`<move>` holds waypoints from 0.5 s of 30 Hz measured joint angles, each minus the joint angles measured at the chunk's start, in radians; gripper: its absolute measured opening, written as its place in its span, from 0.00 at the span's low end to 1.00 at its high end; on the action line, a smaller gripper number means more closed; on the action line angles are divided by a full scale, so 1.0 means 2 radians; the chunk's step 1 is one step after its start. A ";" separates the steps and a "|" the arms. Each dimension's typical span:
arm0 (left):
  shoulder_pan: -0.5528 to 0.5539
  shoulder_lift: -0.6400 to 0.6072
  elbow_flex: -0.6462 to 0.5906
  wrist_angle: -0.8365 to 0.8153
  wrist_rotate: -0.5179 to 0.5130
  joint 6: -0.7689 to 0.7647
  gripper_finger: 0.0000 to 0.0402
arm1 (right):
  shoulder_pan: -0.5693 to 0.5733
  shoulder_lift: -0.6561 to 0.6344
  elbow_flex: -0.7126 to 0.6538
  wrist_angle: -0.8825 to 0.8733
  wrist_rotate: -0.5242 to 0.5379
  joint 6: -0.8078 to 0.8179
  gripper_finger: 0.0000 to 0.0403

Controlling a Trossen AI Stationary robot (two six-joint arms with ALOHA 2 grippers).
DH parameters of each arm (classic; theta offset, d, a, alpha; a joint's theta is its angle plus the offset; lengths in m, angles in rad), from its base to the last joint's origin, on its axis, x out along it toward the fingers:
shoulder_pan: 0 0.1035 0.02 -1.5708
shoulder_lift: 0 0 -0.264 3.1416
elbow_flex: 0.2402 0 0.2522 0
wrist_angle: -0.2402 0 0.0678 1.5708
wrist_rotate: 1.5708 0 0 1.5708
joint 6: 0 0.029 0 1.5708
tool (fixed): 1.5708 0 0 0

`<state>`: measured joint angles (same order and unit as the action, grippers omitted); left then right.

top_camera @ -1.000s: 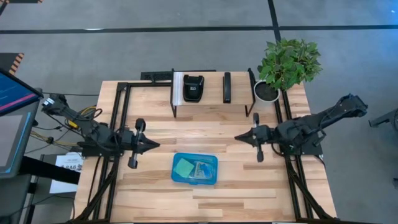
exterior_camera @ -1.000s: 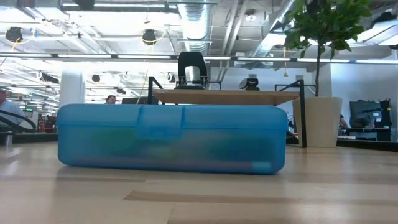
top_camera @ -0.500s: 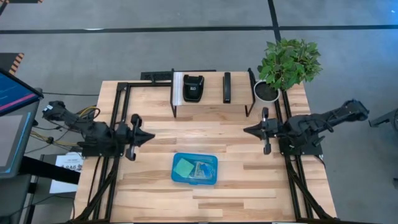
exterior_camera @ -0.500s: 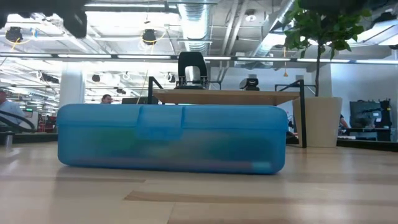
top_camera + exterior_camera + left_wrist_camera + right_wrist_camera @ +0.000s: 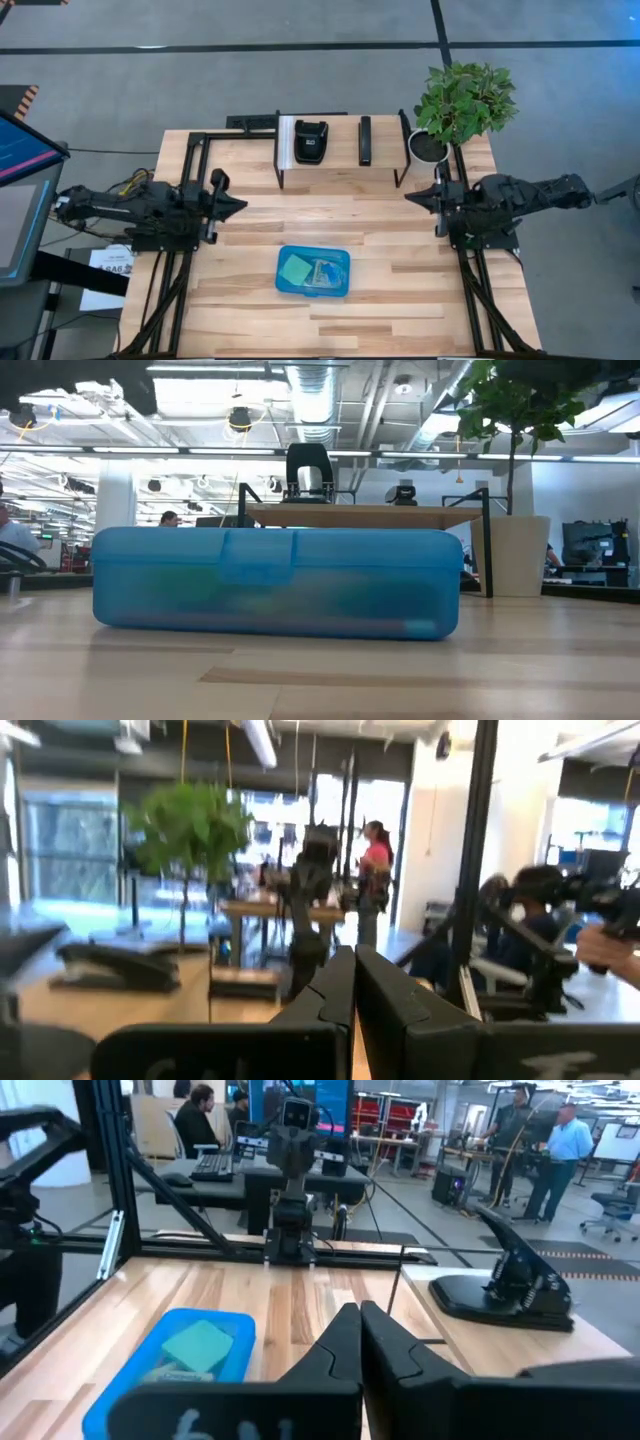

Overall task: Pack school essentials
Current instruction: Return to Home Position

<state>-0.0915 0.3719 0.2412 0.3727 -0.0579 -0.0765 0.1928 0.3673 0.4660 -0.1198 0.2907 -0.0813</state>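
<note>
Blue box (image 5: pixel 313 271) sits on the table (image 5: pixel 400 305) near the front middle. The lid is on, and the low view shows it shut with a centre latch. The green pad (image 5: pixel 295 268) shows through the translucent lid at the box's left half. Paler bits (image 5: pixel 326 273) lie beside it on the right, too small to tell apart. In the low view the contents are only green and yellowish smears through the wall. No writing on the box can be read. The left gripper (image 5: pixel 240 205) is at the table's left edge and points inward. It is well apart from the box, holds nothing, and its fingers (image 5: pixel 338 988) are pressed together. The right gripper (image 5: pixel 410 197) is at the right edge and points inward. It is also well clear of the box and holds nothing, with fingers (image 5: pixel 345 1338) together. There is pale scrawl on both gripper bodies in the wrist views, but it is too blurred to read. At the back of the table a black rack (image 5: pixel 279 150) frames a black device (image 5: pixel 311 140) and a black bar (image 5: pixel 365 140). The plant (image 5: pixel 462 100) is at the back right corner. A white sheet (image 5: pixel 108 263) lies off the left edge, its print too small to read. People (image 5: pixel 555 1145) stand in the room beyond.
</note>
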 joint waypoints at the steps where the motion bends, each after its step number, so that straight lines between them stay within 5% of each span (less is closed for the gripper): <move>1: 0.004 -0.014 0.002 -0.006 0.004 0.004 0.00 | 0.000 -0.011 0.000 -0.012 0.000 0.003 0.03; 9: 0.009 -0.130 -0.002 -0.109 0.001 0.025 0.00 | 0.001 -0.083 -0.008 -0.040 0.000 0.006 0.03; 15: 0.009 -0.185 -0.031 -0.109 0.034 0.025 0.00 | 0.001 -0.121 -0.058 -0.028 -0.001 0.005 0.03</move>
<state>-0.0738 0.0010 0.1783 0.1547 0.0107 -0.0270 0.1944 0.1249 0.3507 -0.1753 0.2893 -0.0715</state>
